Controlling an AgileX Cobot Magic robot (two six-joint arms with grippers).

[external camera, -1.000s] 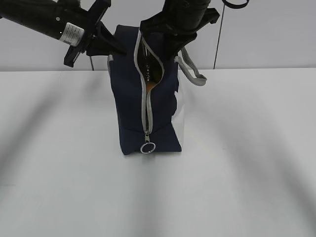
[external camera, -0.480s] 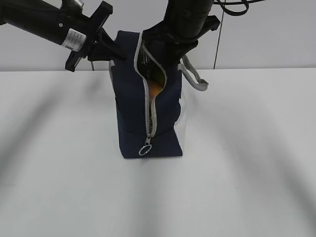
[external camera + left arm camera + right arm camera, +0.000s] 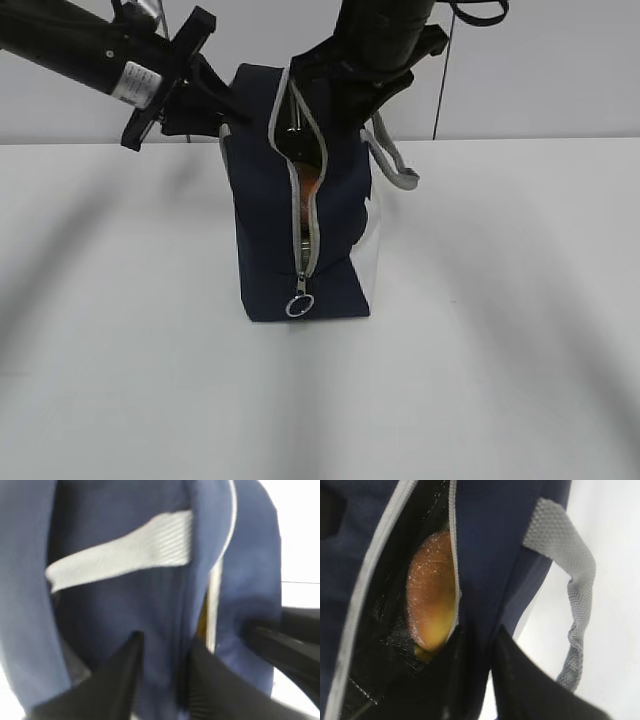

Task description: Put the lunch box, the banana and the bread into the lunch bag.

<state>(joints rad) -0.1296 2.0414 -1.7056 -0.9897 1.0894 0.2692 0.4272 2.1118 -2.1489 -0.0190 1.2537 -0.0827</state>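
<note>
Both jaws stand narrowly parted, each straddling a fabric edge of the lunch bag [image 3: 300, 230].

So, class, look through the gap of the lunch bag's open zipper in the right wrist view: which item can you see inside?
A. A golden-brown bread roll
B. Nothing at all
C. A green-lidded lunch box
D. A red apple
A: in the right wrist view the bread, golden-brown and crusty, shows through the open zipper of the lunch bag.
</note>
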